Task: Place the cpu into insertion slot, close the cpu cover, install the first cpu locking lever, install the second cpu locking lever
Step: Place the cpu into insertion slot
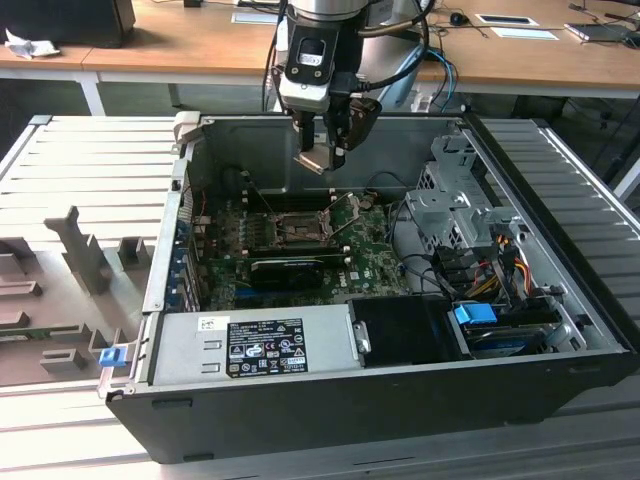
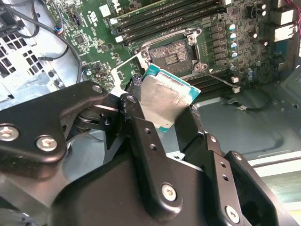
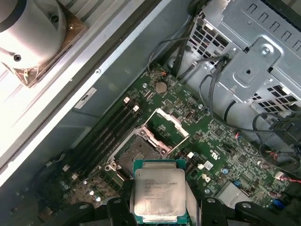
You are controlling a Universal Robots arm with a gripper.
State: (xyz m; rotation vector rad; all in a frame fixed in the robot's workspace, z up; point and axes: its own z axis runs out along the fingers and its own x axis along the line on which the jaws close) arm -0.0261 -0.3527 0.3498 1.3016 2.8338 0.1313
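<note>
The gripper (image 2: 163, 107) is clenching the cpu (image 2: 165, 96), its black fingers (image 2: 141, 127) pressing on two opposite edges of the chip. In the first wrist view the cpu (image 3: 158, 193) is showing its dull silver top, with the greenish rim peeking out around it. It is hanging in the air, well apart from the board below.

Beneath it the socket (image 3: 138, 150) is lying open, its dark contact field showing inside the grey metal rim. The cover (image 3: 171, 121) is standing tilted up from one side of the socket, not lying over it. Just beside the socket's other side, long black memory slots (image 3: 106, 136) are running across the green board (image 2: 94, 42).

In the exterior view the gripper (image 1: 322, 160) is hovering over the open computer case (image 1: 330, 400), above the socket (image 1: 298, 228). A grey drive cage (image 1: 450, 200) is sitting toward the exterior view's right. Beyond the case, wooden desks (image 1: 180, 45) are lining the background.
</note>
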